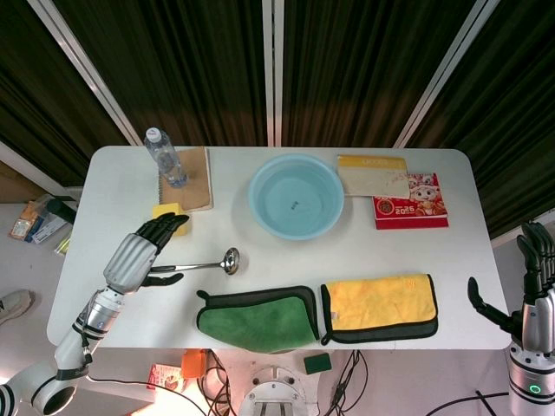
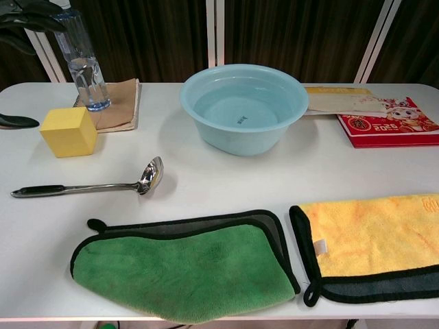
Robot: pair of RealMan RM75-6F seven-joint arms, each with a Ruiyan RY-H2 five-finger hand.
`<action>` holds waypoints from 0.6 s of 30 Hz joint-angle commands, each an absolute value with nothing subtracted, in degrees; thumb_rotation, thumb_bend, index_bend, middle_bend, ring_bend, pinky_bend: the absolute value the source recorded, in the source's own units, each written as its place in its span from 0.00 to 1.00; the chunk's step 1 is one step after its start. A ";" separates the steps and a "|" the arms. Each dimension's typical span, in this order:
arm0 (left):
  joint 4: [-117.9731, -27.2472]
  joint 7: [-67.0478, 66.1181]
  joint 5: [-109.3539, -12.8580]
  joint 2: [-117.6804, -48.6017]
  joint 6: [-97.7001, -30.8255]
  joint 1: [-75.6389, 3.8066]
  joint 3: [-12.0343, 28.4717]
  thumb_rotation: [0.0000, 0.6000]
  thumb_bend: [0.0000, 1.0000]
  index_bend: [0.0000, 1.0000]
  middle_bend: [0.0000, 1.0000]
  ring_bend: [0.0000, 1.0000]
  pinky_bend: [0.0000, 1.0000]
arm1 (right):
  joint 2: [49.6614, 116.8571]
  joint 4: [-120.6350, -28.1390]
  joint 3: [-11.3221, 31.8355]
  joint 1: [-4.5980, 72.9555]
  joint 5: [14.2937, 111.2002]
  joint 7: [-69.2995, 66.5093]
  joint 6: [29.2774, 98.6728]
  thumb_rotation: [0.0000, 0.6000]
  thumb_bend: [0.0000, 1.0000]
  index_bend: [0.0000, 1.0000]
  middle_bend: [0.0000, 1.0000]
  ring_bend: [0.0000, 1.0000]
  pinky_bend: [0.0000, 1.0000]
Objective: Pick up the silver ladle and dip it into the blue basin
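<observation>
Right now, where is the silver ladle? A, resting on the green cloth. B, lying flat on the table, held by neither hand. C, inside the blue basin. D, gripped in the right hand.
B: the silver ladle lies flat on the white table, in front of the blue basin, with the left hand open above its handle and not gripping it.
</observation>
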State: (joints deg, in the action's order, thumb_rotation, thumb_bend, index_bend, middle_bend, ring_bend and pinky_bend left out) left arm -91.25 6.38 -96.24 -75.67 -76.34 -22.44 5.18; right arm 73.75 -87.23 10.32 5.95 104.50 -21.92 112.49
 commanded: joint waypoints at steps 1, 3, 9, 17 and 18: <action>-91.43 6.35 -95.74 -75.41 -76.35 -22.47 5.01 1.00 0.09 0.08 0.14 0.10 0.23 | 73.62 -87.46 10.15 6.05 104.35 -21.60 112.20 1.00 0.39 0.00 0.00 0.00 0.00; -91.68 6.09 -95.45 -75.05 -76.34 -22.37 4.69 1.00 0.09 0.09 0.14 0.10 0.23 | 73.50 -87.65 9.96 6.13 104.27 -21.33 111.87 1.00 0.39 0.00 0.00 0.00 0.00; -92.40 1.75 -91.62 -74.31 -75.40 -21.07 4.00 1.00 0.09 0.14 0.15 0.10 0.21 | 73.20 -87.72 9.94 5.78 104.60 -21.02 113.20 1.00 0.39 0.00 0.00 0.00 0.00; -86.45 1.63 -85.64 -77.49 -71.36 -20.37 2.75 1.00 0.10 0.28 0.23 0.12 0.21 | 72.77 -86.63 9.79 4.90 103.18 -22.05 114.17 1.00 0.38 0.00 0.00 0.00 0.00; -85.72 1.60 -85.16 -78.06 -70.63 -20.42 2.48 1.00 0.10 0.29 0.23 0.12 0.21 | 72.74 -86.49 9.76 4.83 102.94 -22.10 114.09 1.00 0.38 0.00 0.00 0.00 0.00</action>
State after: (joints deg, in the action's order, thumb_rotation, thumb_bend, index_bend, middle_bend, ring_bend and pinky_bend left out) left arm -87.10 2.04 -86.39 -76.87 -71.93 -20.56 3.04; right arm 72.79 -86.59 9.82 4.92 103.06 -22.03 114.16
